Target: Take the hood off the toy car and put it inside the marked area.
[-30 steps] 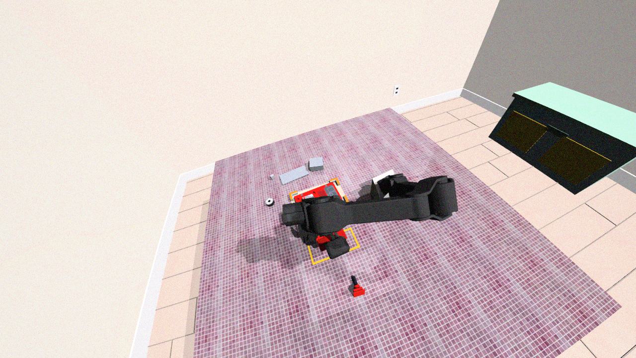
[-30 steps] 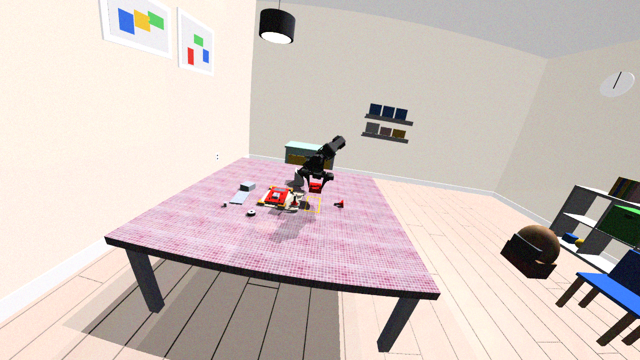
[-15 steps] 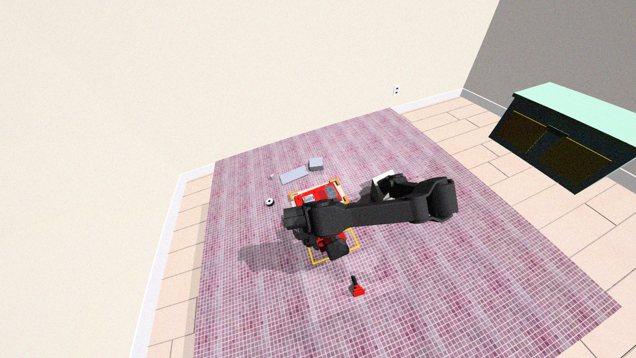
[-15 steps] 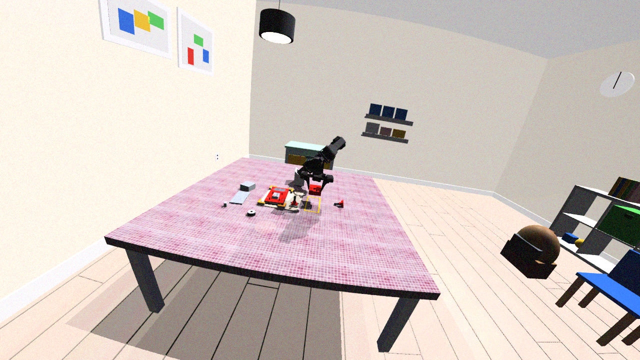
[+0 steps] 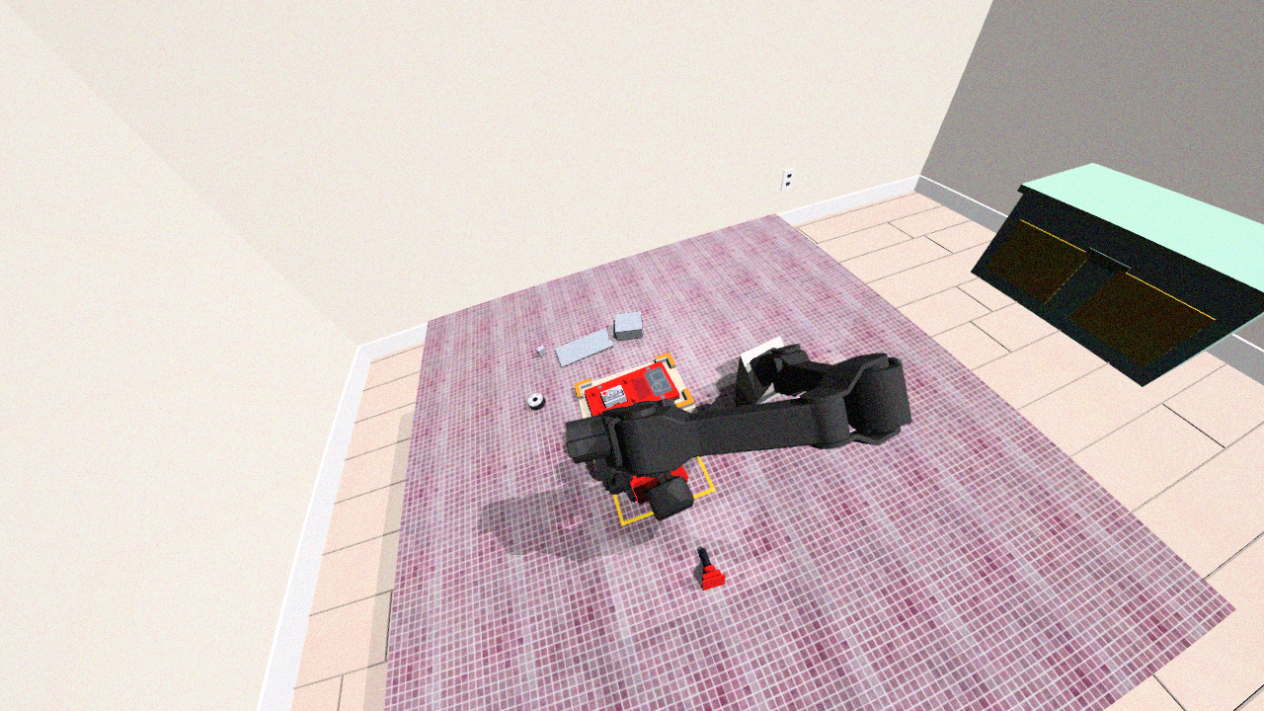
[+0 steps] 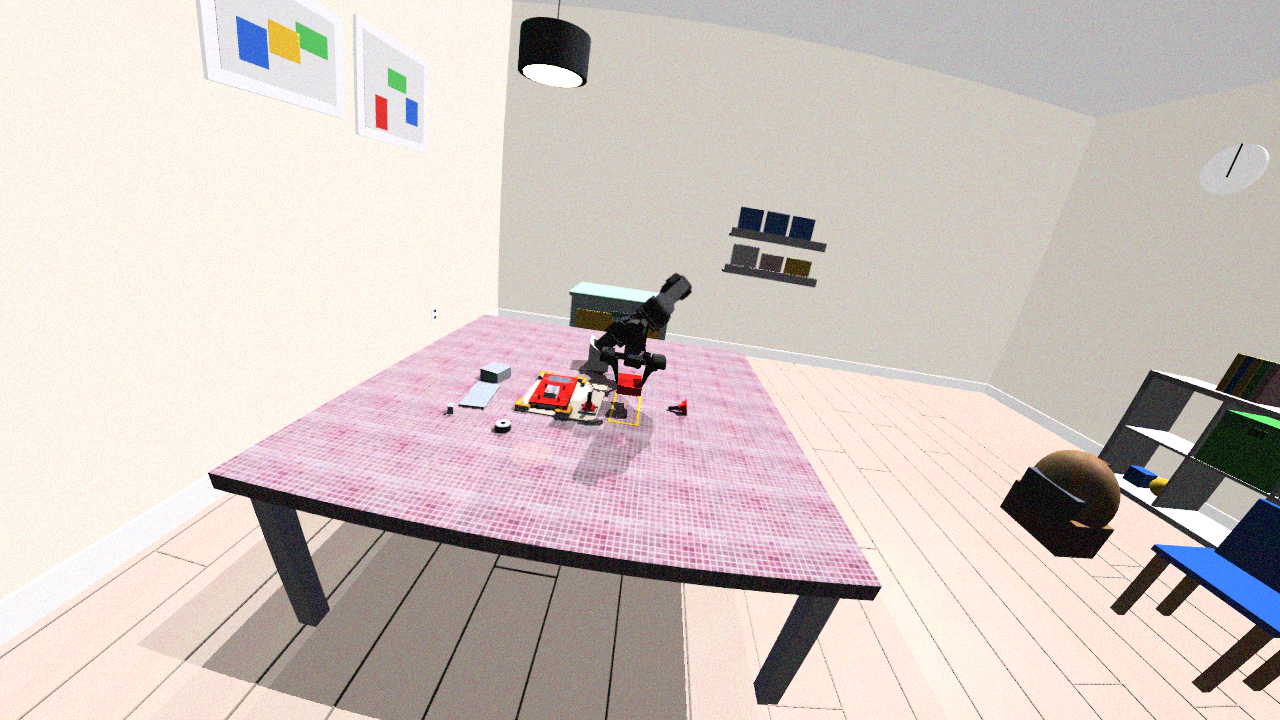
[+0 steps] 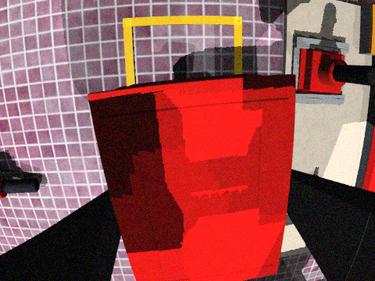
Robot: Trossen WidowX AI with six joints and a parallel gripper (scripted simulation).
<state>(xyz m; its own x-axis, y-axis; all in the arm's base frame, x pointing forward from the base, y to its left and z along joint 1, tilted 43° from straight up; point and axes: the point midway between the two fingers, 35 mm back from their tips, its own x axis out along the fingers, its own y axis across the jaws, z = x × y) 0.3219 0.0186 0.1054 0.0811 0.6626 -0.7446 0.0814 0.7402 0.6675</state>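
My gripper (image 5: 647,491) (image 6: 630,381) (image 7: 200,187) is shut on the red hood (image 5: 651,482) (image 6: 631,385) (image 7: 198,177) and holds it a little above the table. Under it lies the marked area, a yellow rectangle (image 5: 631,521) (image 6: 623,420) (image 7: 183,20); in the wrist view the hood covers its near part. The toy car (image 5: 632,389) (image 6: 543,390), red, without the hood, sits on a beige board (image 5: 681,375) (image 7: 323,125) just behind the rectangle. My arm hides the board's near end in the top view.
A small red and black part (image 5: 708,575) (image 6: 678,408) (image 7: 16,183) lies on its side in front of the rectangle. A grey plate (image 5: 583,347), a grey block (image 5: 627,325), a tiny grey piece (image 5: 540,351) and a wheel (image 5: 535,400) (image 6: 503,426) lie behind and left of the car.
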